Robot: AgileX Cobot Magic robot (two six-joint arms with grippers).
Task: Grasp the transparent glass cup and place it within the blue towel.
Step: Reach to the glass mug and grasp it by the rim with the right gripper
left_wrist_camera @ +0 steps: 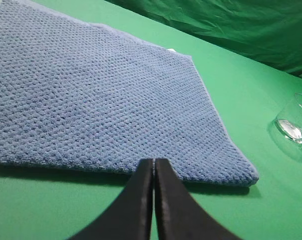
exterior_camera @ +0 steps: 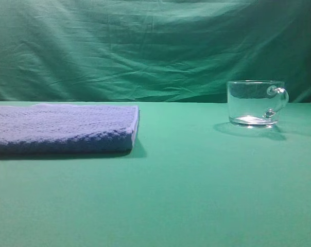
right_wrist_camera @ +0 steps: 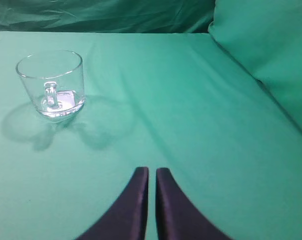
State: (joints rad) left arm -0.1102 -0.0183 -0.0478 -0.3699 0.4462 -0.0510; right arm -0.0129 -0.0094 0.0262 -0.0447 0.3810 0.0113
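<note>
The transparent glass cup (exterior_camera: 254, 104) stands upright on the green table at the right, its loop handle to the right. The right wrist view shows the cup (right_wrist_camera: 51, 85) far ahead and to the left of my right gripper (right_wrist_camera: 152, 171), whose black fingers stand almost together with nothing between them. The blue towel (exterior_camera: 63, 128) lies folded flat at the left. My left gripper (left_wrist_camera: 154, 161) is shut and empty, its tips just before the towel's (left_wrist_camera: 101, 95) near edge. The cup's (left_wrist_camera: 296, 122) edge shows at the right border of that view. Neither gripper appears in the exterior view.
Green cloth (exterior_camera: 186, 195) covers the table and hangs as a backdrop (exterior_camera: 145, 46) behind it. A raised green fold (right_wrist_camera: 271, 55) rises at the right of the right wrist view.
</note>
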